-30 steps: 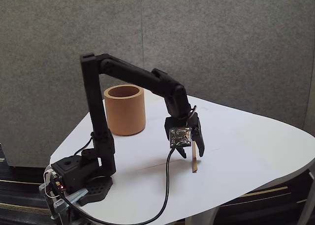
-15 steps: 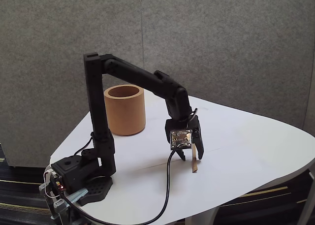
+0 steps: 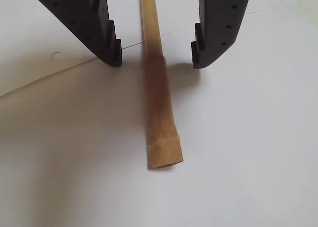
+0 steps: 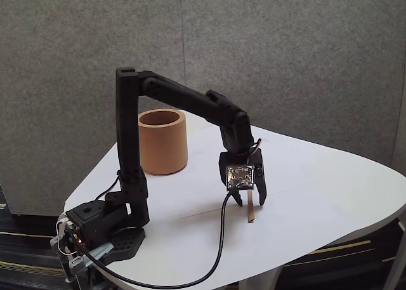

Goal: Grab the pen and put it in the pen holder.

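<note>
The pen (image 3: 158, 88) is a thin light-brown stick with a darker, thicker end; it lies flat on the white table and runs straight down the wrist view. My gripper (image 3: 156, 62) is open, one black finger on each side of the pen, tips down near the table and not touching it. In the fixed view the gripper (image 4: 249, 200) hangs low over the pen (image 4: 251, 210), near the table's front middle. The pen holder (image 4: 162, 141), a tan-brown thick-walled cup, stands upright at the back left, well away from the gripper.
A black cable (image 4: 216, 245) runs from the wrist camera down across the table to the arm's base (image 4: 101, 230) at the front left corner. The white table (image 4: 330, 182) has a rounded edge close in front of the pen. A grey wall panel stands behind.
The arm has reached a little further right and lower. The gripper now straddles the pen closer to the table. The pen has not moved.
</note>
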Tool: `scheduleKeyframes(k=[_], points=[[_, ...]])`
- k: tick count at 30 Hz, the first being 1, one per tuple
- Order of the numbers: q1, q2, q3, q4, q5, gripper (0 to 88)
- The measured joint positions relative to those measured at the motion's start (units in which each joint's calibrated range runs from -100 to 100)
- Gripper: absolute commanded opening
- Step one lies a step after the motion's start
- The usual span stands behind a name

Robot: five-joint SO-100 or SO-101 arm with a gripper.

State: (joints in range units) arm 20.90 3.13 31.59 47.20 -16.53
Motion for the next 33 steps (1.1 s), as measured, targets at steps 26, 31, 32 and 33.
scheduleKeyframes(k=[26,31,32,33], points=[[0.00,0.00,-0.09,0.00,0.00,0.8],[0.00,0.00,-0.09,0.00,0.00,0.8],[0.00,0.00,-0.09,0.00,0.00,0.8],[0.00,0.00,-0.09,0.00,0.00,0.8]])
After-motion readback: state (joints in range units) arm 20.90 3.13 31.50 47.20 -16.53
